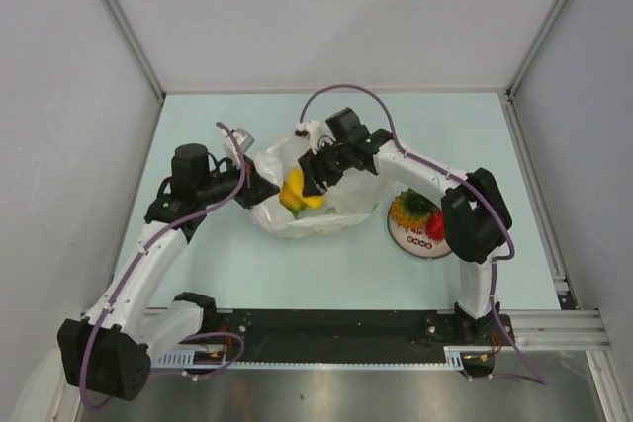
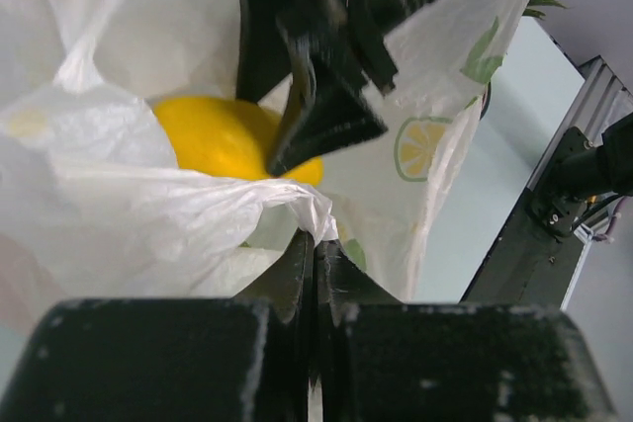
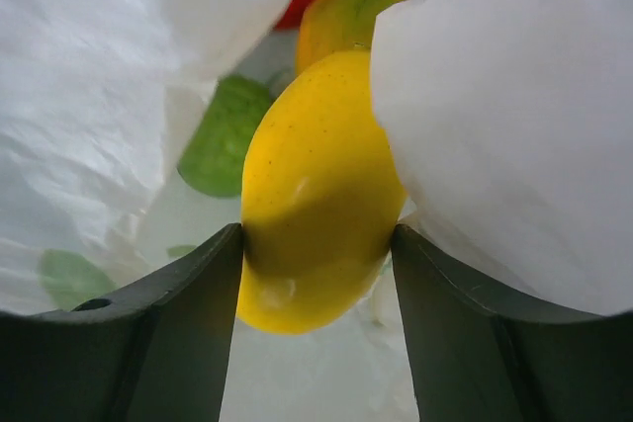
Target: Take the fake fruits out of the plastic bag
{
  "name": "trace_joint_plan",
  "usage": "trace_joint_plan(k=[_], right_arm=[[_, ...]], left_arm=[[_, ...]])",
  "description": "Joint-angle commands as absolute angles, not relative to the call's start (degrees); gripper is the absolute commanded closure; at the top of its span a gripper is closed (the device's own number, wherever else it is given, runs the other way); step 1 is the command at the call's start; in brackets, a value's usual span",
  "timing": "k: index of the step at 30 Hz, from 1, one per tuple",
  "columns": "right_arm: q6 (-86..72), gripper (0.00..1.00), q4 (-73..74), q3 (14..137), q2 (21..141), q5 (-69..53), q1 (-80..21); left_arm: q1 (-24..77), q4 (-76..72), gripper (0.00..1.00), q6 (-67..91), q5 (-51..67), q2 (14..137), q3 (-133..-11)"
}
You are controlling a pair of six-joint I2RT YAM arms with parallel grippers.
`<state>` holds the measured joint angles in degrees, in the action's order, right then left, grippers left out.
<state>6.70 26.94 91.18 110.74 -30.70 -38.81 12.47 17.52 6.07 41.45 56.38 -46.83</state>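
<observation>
Left pincer (image 1: 259, 185) pressed together, pinching bag (image 1: 331, 212) rim. Bag crumpled mid-desk (image 1: 247, 264), mouth open. Lemon (image 1: 294, 191) in bag mouth, clamped between right pincer (image 1: 315, 177) fingers, film on both sides. Far right: plate (image 1: 398, 236) just beside bag, carrying pineapple (image 1: 409, 207), strawberry (image 1: 436, 226).

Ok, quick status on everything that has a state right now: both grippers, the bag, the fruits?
left gripper: shut on the edge of the plastic bag.
right gripper: shut on the yellow fruit.
plastic bag: mouth held open, fruit inside.
yellow fruit: gripped, inside the bag.
pineapple: out, on the plate.
strawberry: out, on the plate.
</observation>
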Motion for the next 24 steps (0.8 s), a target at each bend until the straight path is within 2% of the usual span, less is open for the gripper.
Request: trace_joint_plan(k=[1, 3, 6, 7, 10, 15, 16, 20, 24], right_arm=[[16.77, 0.37, 27.96, 86.76, 110.21, -25.24, -43.32], [16.44, 0.37, 25.50, 84.91, 111.00, -21.45, -43.77], [15.38, 0.21, 22.86, 84.46, 111.01, -16.36, -43.95], [15.55, 0.12, 22.42, 84.55, 110.48, -15.65, -43.86], [17.75, 0.00, 24.68, 84.73, 106.01, -13.72, -44.21], [18.89, 0.00, 25.93, 80.79, 96.96, -13.71, -46.84], [19.07, 0.03, 25.23, 80.34, 96.60, -14.76, -47.11], [16.97, 0.10, 22.77, 80.33, 99.48, -15.73, -48.34], [8.56, 0.07, 20.92, 83.14, 105.28, -13.72, -48.34]], left_arm=[[12.48, 15.29, 1.00, 6.42, 41.40, 55.99, -48.16], [12.39, 15.73, 1.00, 5.89, 41.22, 55.55, -47.73], [12.39, 17.13, 1.00, 4.93, 41.13, 55.37, -47.64], [12.48, 17.66, 1.00, 4.75, 41.13, 55.28, -47.72], [12.48, 19.16, 0.99, 5.36, 41.75, 54.50, -46.94], [12.48, 18.19, 1.00, 8.70, 41.75, 52.12, -42.90], [12.48, 18.11, 1.00, 8.79, 41.66, 52.03, -42.46], [12.48, 17.75, 1.00, 8.79, 41.49, 52.64, -42.71], [12.48, 17.84, 1.00, 8.44, 41.40, 52.65, -43.33]])
